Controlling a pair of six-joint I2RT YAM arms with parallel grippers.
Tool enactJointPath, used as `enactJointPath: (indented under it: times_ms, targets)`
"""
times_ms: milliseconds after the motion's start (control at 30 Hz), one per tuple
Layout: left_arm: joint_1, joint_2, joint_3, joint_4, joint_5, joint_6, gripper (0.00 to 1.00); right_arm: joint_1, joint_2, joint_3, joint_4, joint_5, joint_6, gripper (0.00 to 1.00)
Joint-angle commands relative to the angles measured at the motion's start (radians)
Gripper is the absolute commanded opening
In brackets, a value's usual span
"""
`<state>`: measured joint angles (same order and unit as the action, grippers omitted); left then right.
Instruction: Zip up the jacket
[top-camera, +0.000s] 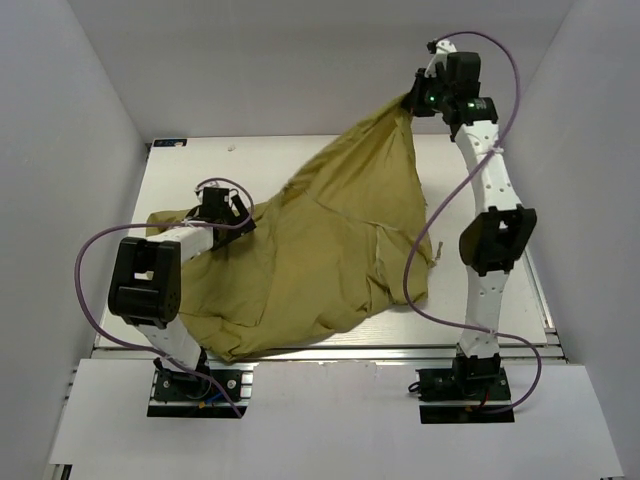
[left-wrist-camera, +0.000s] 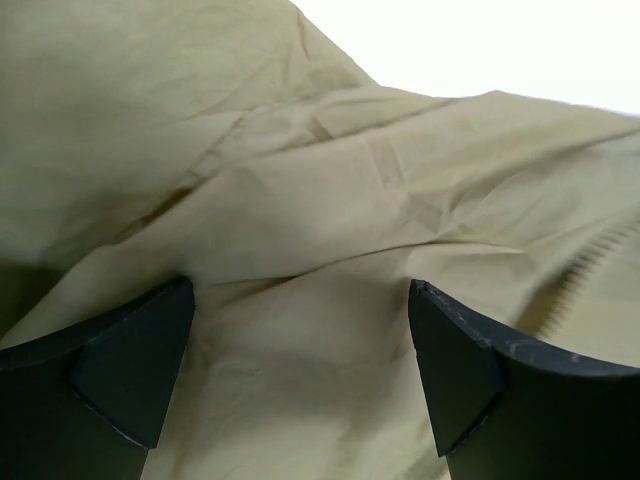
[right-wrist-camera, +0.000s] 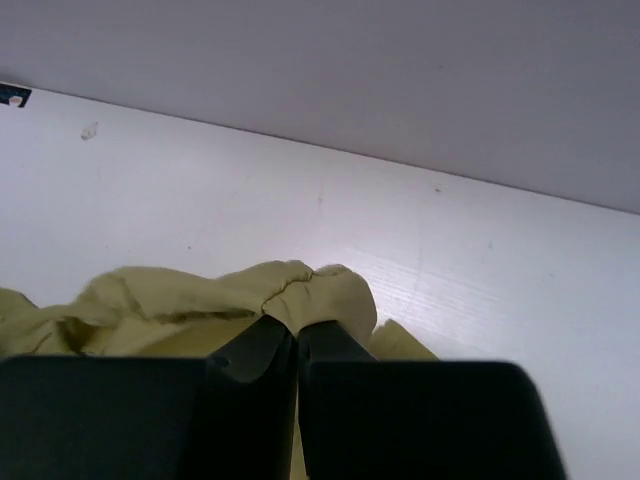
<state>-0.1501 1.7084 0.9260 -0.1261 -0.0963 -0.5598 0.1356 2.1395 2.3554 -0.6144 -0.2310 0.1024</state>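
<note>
The olive jacket (top-camera: 330, 250) lies crumpled over the middle of the table, with one corner pulled up into a peak at the back right. My right gripper (top-camera: 412, 100) is shut on that raised corner; in the right wrist view a bunched fold of the jacket (right-wrist-camera: 310, 290) bulges out above the closed right gripper (right-wrist-camera: 298, 325). My left gripper (top-camera: 235, 215) hovers open over the jacket's left part. The left wrist view shows wrinkled jacket fabric (left-wrist-camera: 320, 200) under the open left gripper (left-wrist-camera: 300, 300), and a light zipper (left-wrist-camera: 590, 260) runs along the right edge.
The white table (top-camera: 250, 160) is boxed in by white walls on the left, back and right. A purple cable (top-camera: 420, 260) loops from the right arm down across the jacket's right edge. Another cable (top-camera: 95, 260) arcs beside the left arm.
</note>
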Motion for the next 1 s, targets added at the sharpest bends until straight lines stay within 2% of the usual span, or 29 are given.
enactJointPath:
  times_ms: [0,33,67,100,133,167,200,267,300,367,400,433,533,600,633,667,700,767,800,900,967]
  targets:
    - [0.018,0.042,0.005,-0.078,-0.103,-0.026,0.98,0.001,0.151,0.052,0.092,-0.108,0.048,0.00]
    - [0.021,0.043,0.014,-0.082,-0.126,-0.041,0.98,0.002,0.134,-0.026,0.201,-0.110,0.071,0.00]
    - [0.027,0.049,0.034,-0.083,-0.132,-0.043,0.98,0.002,0.125,-0.109,0.431,-0.116,0.106,0.00]
    - [0.029,0.053,0.046,-0.083,-0.137,-0.045,0.98,0.009,0.126,-0.190,0.508,-0.094,0.130,0.00]
    - [0.029,0.056,0.059,-0.076,-0.138,-0.043,0.98,0.013,0.181,-0.158,0.542,-0.071,0.143,0.00]
    - [0.030,0.057,0.069,-0.070,-0.134,-0.042,0.98,0.018,0.225,-0.087,0.526,-0.077,0.134,0.06]
    - [0.029,0.056,0.094,-0.067,-0.126,-0.040,0.98,0.027,0.314,0.071,0.509,-0.091,0.122,0.37]
    - [0.030,0.039,0.112,-0.043,-0.096,-0.028,0.98,0.035,0.352,0.169,0.475,-0.166,0.103,0.67]
    - [0.029,0.028,0.122,-0.034,-0.085,-0.026,0.98,0.048,0.312,0.153,0.460,-0.168,0.076,0.88]
    - [0.029,0.004,0.129,-0.010,-0.075,-0.005,0.98,0.079,0.205,0.018,0.438,-0.119,0.004,0.89]
    - [0.029,-0.028,0.141,-0.015,-0.074,-0.003,0.98,0.088,0.077,-0.069,0.441,-0.088,-0.054,0.89]
    - [0.029,-0.048,0.146,-0.027,-0.074,0.006,0.98,0.093,0.015,-0.222,0.436,-0.061,-0.067,0.89]
    - [0.030,-0.151,0.146,-0.058,-0.046,0.006,0.98,0.094,-0.177,-0.378,0.287,0.053,-0.040,0.89]
    - [0.030,-0.209,0.132,-0.075,0.015,0.001,0.98,0.094,-0.309,-0.548,0.153,0.165,-0.014,0.89]
    - [0.029,-0.290,0.101,-0.090,0.073,-0.011,0.98,0.093,-0.402,-0.703,0.103,0.208,-0.004,0.89]
    - [0.026,-0.291,0.100,-0.090,0.073,-0.011,0.98,0.093,-0.403,-0.788,0.090,0.223,0.005,0.89]
    - [0.024,-0.317,0.087,-0.095,0.146,-0.017,0.98,0.093,-0.494,-0.873,0.085,0.225,0.011,0.89]
    - [0.012,-0.384,0.045,-0.102,0.210,-0.022,0.98,0.090,-0.578,-1.034,0.094,0.225,0.045,0.89]
    - [0.004,-0.406,0.031,-0.107,0.246,-0.026,0.98,0.087,-0.646,-1.173,0.106,0.225,0.066,0.89]
    - [-0.061,-0.480,-0.030,-0.125,0.259,-0.025,0.98,0.084,-0.723,-1.336,0.143,0.145,0.120,0.89]
    - [-0.120,-0.522,-0.064,-0.147,0.244,-0.026,0.98,0.084,-0.740,-1.392,0.192,0.154,0.129,0.89]
